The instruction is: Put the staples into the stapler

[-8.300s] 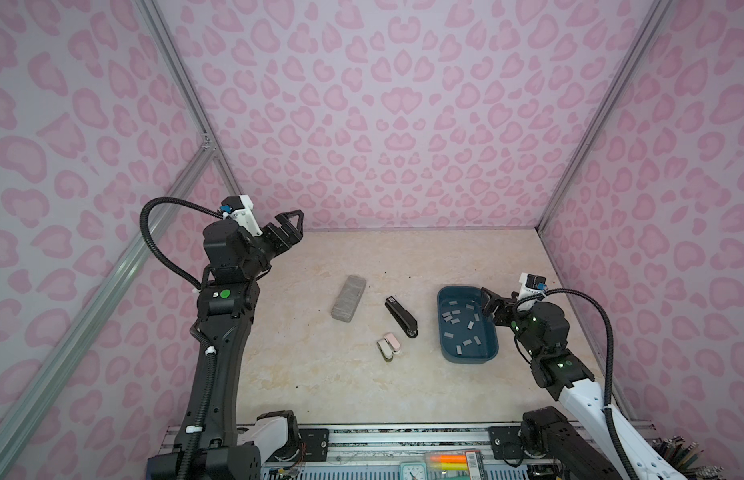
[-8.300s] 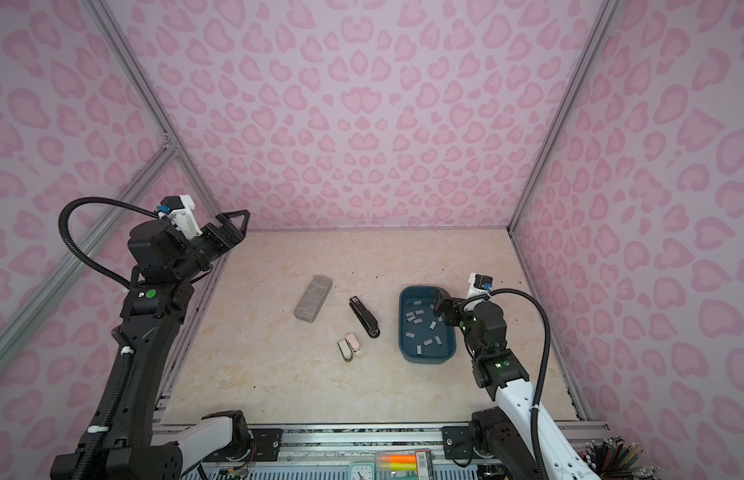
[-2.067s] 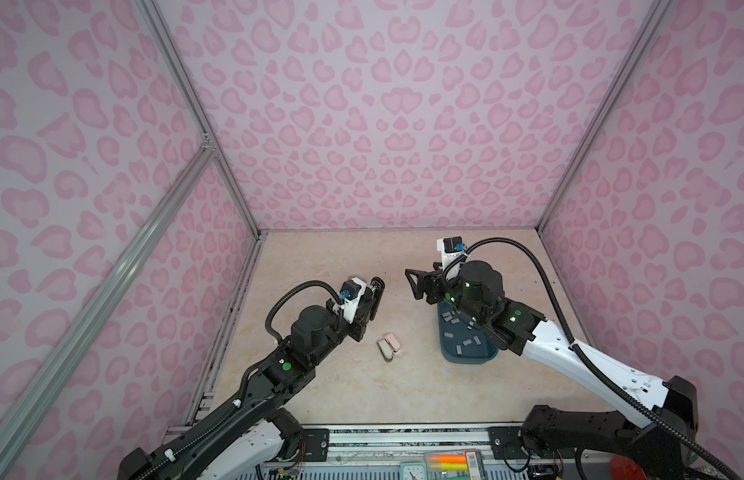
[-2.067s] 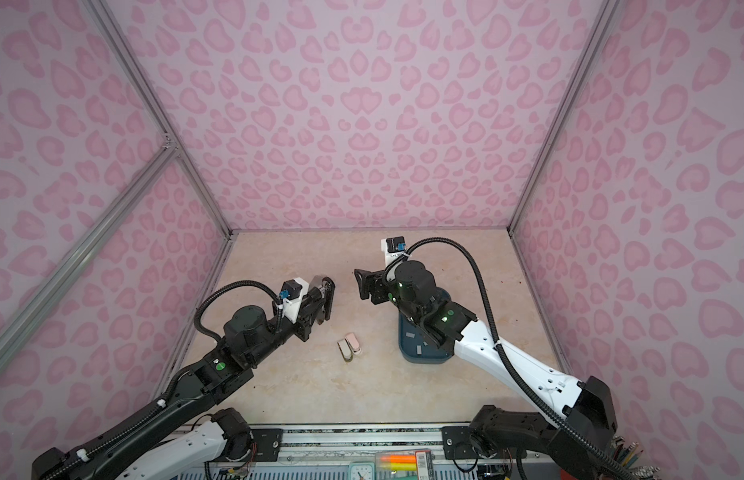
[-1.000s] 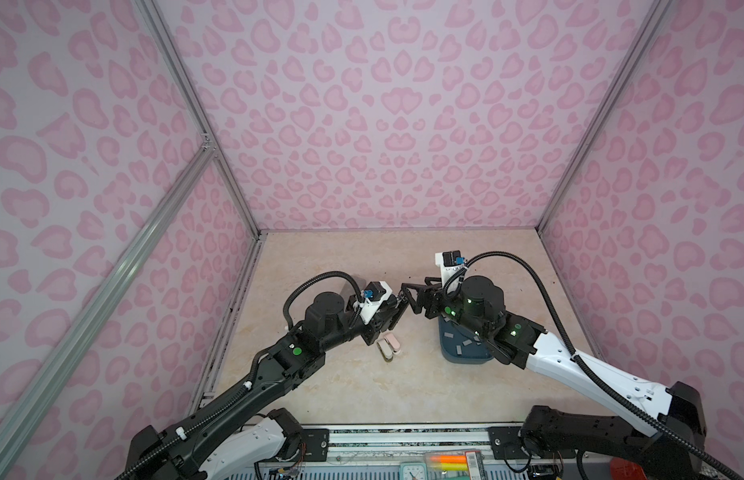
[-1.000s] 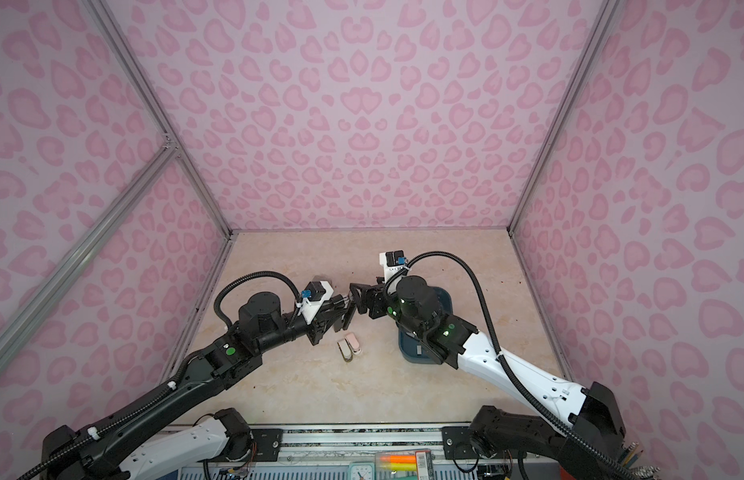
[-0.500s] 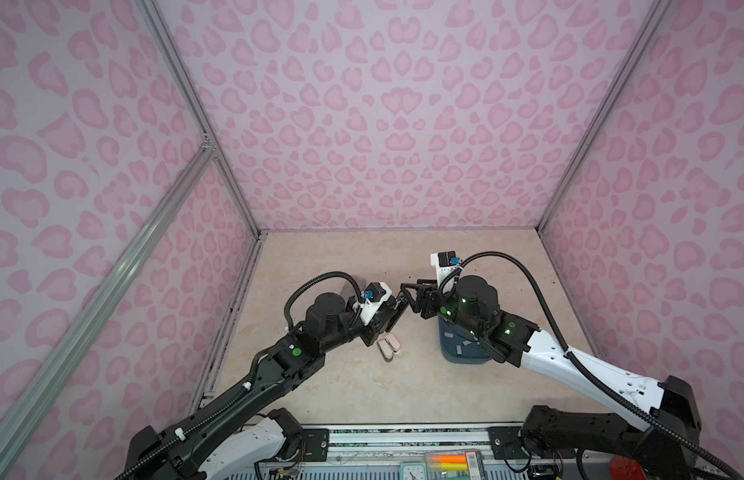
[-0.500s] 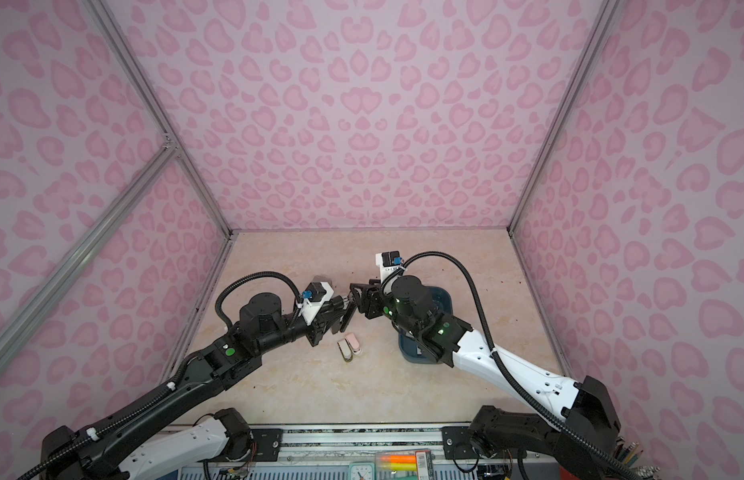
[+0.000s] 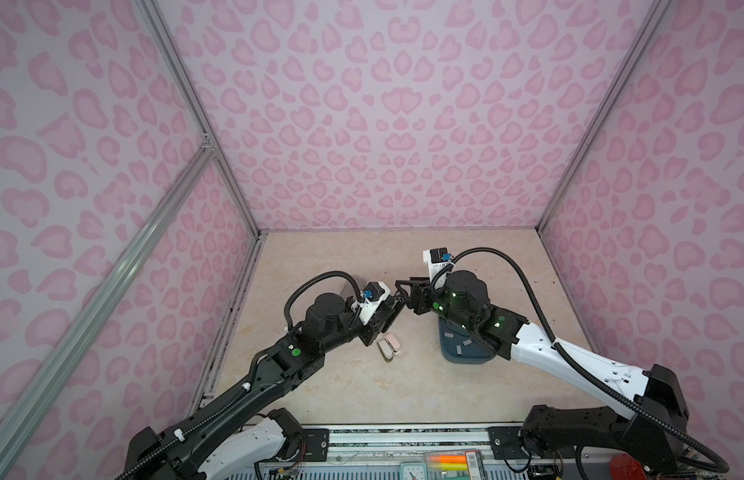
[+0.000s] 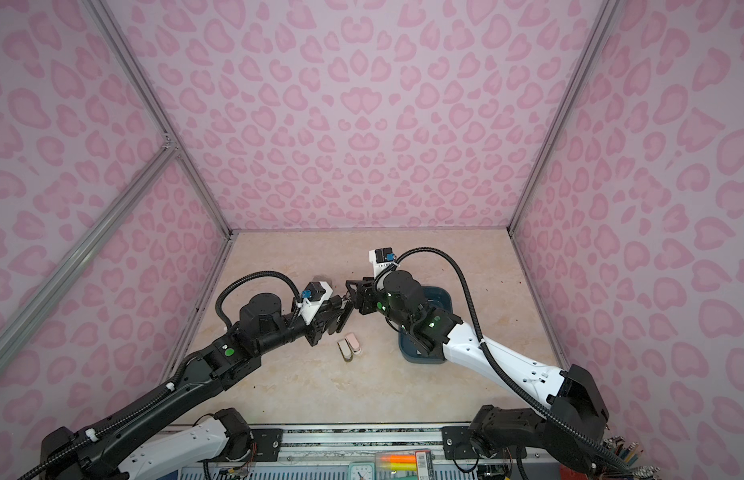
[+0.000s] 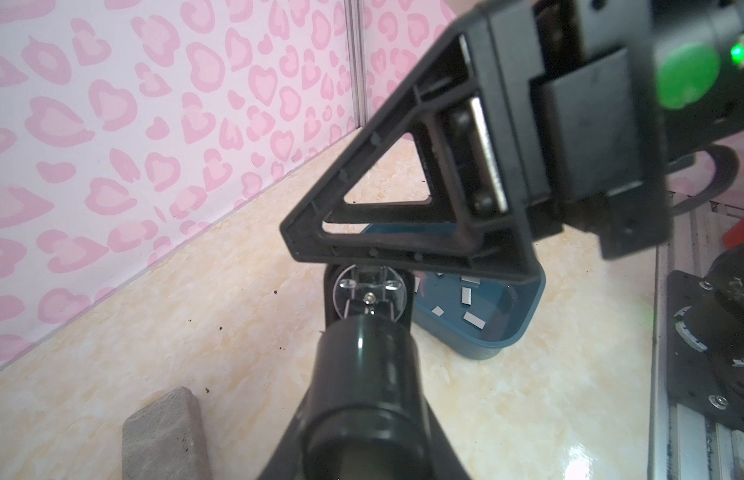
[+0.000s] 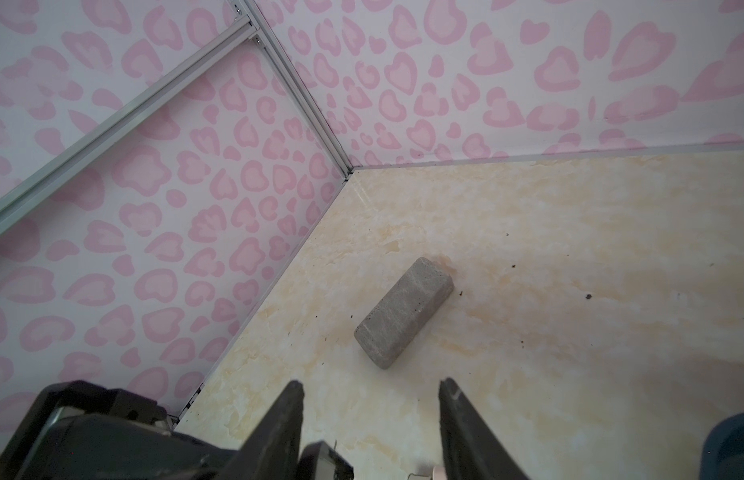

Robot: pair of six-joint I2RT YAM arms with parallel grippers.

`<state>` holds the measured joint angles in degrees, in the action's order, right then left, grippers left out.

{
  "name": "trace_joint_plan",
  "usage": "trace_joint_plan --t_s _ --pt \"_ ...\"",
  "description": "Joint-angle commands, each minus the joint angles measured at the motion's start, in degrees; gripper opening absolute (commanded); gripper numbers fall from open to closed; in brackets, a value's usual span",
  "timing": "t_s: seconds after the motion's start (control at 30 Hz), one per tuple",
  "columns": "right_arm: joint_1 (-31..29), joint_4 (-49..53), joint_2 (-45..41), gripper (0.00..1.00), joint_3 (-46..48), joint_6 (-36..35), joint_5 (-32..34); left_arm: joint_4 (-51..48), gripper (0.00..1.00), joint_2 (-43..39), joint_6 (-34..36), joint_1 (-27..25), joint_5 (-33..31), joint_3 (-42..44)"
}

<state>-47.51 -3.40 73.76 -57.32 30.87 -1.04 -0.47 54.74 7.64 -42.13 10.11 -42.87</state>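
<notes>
Left gripper (image 9: 393,313) clenched on glossy black plastic stapler (image 11: 362,365), raised off the floor. Right gripper (image 12: 370,382) jaws apart at its tip.

Lilac walls printed with pink heart-like blotches close in the space on three sides: the back wall (image 9: 383,104) at 12 o'clock, the left wall (image 9: 71,208) at 9 o'clock and the right wall (image 9: 673,187) at 3 o'clock. Aluminium posts (image 9: 581,141) run down both back corners, and a diagonal aluminium brace (image 9: 112,280) crosses the left wall. The counter (image 9: 341,395) is glossy, cream with beige marbling, and scattered with small dark specks (image 12: 588,296). A metal rail (image 9: 403,436) edges it at 6 o'clock. The light is soft and even, with faint shadows.
</notes>
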Motion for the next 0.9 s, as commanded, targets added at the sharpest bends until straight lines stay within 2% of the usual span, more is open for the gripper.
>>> trace_joint_plan --t_s 0.0,0.23,0.7,0.87 --pt "0.30 1.63 0.69 0.52 -0.14 0.11 3.49 5.40 0.04 -0.94 0.53 -0.04 1.76 -0.61" --pt "2.35 1.55 1.03 0.48 0.61 0.75 2.90 6.54 0.04 -2.00 0.45 -0.06 1.93 0.41" --pt "6.30 0.39 0.34 0.48 2.72 2.03 0.75 7.67 0.04 -2.71 0.84 -0.03 1.58 1.52" --pt "6.81 2.20 -3.47 0.48 4.12 0.41 4.68 7.45 0.04 -1.98 1.33 -0.01 0.98 1.48"
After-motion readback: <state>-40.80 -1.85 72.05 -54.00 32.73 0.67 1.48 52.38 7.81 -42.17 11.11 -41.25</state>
